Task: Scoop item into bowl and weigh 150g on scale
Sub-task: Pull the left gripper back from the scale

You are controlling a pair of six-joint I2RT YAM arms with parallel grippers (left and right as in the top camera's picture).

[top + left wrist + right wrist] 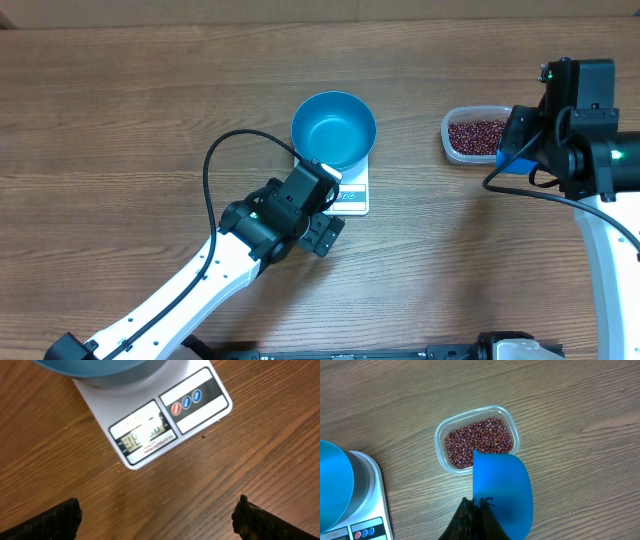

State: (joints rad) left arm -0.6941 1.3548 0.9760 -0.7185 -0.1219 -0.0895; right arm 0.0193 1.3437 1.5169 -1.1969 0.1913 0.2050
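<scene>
The blue bowl (333,128) sits on the white scale (352,196) just above the middle of the overhead frame, covering all but its display edge. The left gripper (157,516) hovers below that edge, jaws spread wide, holding nothing. At the upper right, the beans (476,135) lie in a clear tub (446,138). The right gripper (474,512) is clamped on a blue scoop (502,491) by the tub's lower rim.

The blue bowl (334,128) sits on the white scale (356,194) mid-bench (120,120). The left claw (328,180) is over the scale's near edge. A tub (447,128) of beans (477,134) lies well right, beside the right arm (590,150).
</scene>
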